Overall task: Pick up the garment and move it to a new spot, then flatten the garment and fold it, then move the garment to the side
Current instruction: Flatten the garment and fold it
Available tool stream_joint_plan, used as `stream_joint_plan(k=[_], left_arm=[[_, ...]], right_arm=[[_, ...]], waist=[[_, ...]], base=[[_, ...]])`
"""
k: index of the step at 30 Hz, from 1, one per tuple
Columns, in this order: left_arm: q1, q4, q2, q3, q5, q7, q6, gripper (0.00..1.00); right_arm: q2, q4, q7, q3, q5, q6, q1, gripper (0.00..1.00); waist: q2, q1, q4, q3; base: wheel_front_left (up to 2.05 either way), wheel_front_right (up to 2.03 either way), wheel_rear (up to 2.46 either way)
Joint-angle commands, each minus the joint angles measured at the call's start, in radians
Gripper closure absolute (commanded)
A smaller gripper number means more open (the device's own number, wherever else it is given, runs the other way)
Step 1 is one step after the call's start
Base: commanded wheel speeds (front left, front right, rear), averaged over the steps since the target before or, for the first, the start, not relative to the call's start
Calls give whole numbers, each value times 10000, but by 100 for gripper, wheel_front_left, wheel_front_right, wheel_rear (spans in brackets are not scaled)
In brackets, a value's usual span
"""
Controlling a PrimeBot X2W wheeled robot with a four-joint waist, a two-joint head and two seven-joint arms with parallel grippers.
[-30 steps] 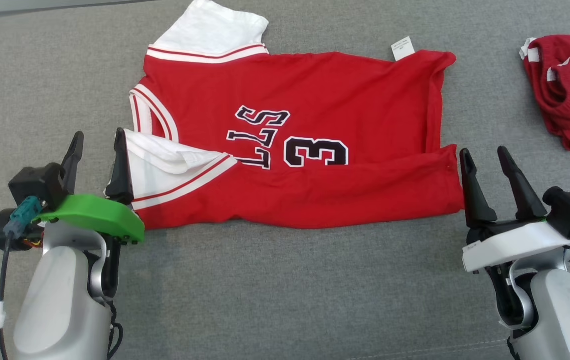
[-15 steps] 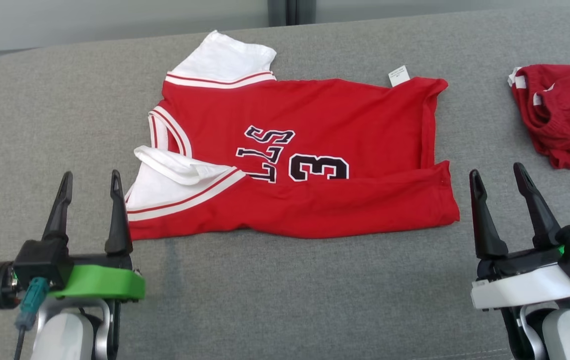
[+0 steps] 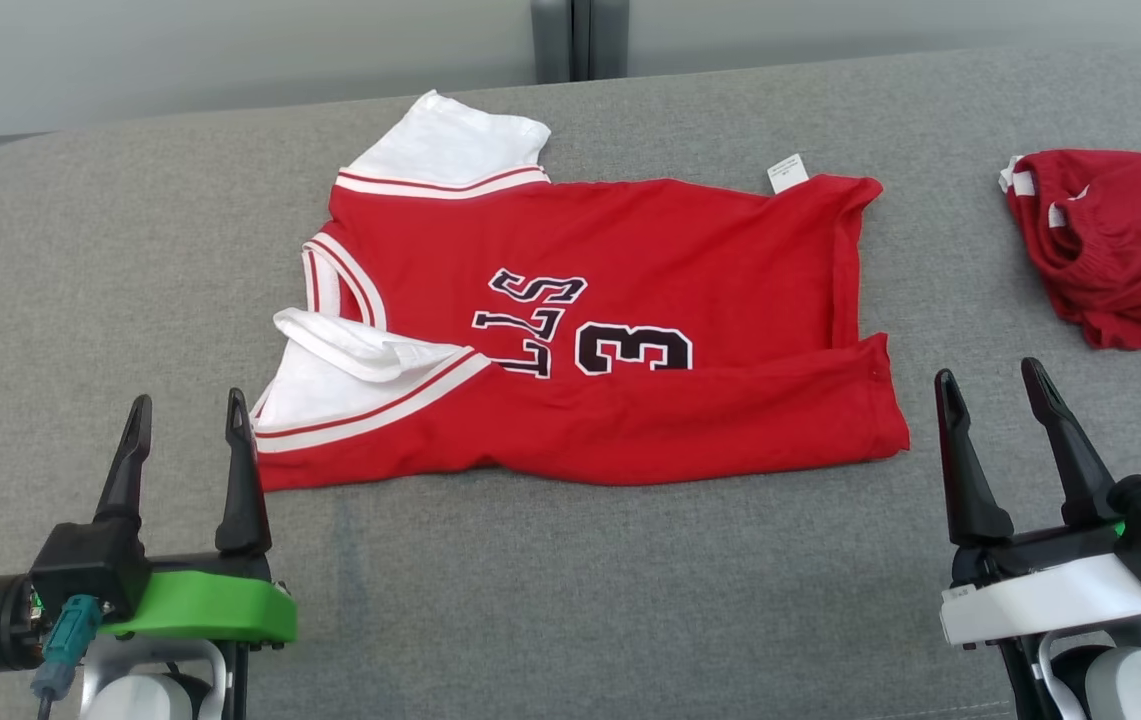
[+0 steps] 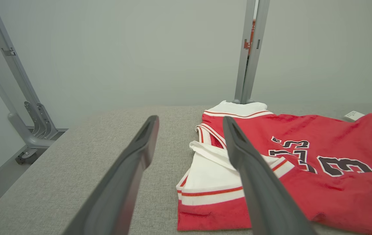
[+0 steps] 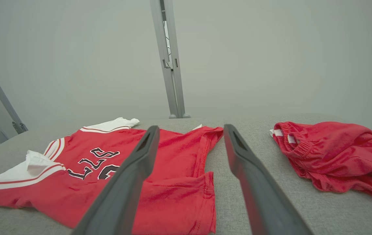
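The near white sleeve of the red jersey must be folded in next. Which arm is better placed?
Left, I think. The left jaws stand open close beside the white sleeve, at the jersey's collar end. The right jaws, open too, are at the hem end, across the whole jersey.

The red short-sleeved fabric jersey (image 3: 630, 300) lies on the grey fabric-covered desk (image 3: 580, 600), and the crumpled red cloth garment (image 3: 1120, 250) lies well apart to its right. The black-fingered left gripper (image 3: 188, 405) sits near the jersey's front left corner, the black-fingered right gripper (image 3: 988, 372) near its front right corner.
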Motion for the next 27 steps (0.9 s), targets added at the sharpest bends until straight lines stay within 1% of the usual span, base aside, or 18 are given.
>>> stream_joint_plan(k=[1, 4, 8, 12, 17, 21, 25, 26, 27], left_arm=[[56, 74, 77, -35, -107, 93, 3, 0], [-96, 495, 82, -118, -270, 280, -182, 0], [-471, 1579, 36, -169, -553, 381, -486, 0], [-987, 2792, -32, -237, -856, 501, -781, 0], [-1776, 4187, -13, -247, -1177, 656, -1203, 0], [-2367, 5150, 1, -313, -1558, 1204, -1534, 0], [-2670, 5872, 18, -368, -1903, 1849, -1739, 1], [-2713, 5944, 19, -381, -2014, 1934, -1785, 47], [-2732, 5984, -1, -430, -2141, 2034, -1856, 84]], right_arm=[[-2, 59, 28, -54, 96, -12, 27, 0], [-25, 329, 93, -82, 103, -12, 50, 0], [-91, 1187, 67, -167, 218, -12, -124, 0], [-120, 2265, -47, -106, 359, -12, -555, 0], [-159, 3771, -81, 257, 636, -12, -1473, 0], [-269, 4730, 137, 582, 924, -12, -2167, 0], [-377, 5351, 582, 880, 1306, -12, -2618, 0], [-404, 5441, 709, 933, 1386, -12, -2653, 50], [-412, 5457, 774, 990, 1450, -12, -2701, 71]], waist=[[0, 0, -15, 46], [0, 0, -42, 185], [0, 0, -41, 480], [0, 0, -30, 800], [0, 0, -44, 1105], [0, 0, -15, 1325], [0, 0, 8, 1439], [0, 0, 13, 1452], [0, 0, 15, 1461]], base=[[0, 0, 0], [0, 0, 0], [0, 0, 0], [0, 0, 0], [0, 0, 0], [0, 0, 0], [0, 0, 0], [0, 0, 0], [0, 0, 0]])
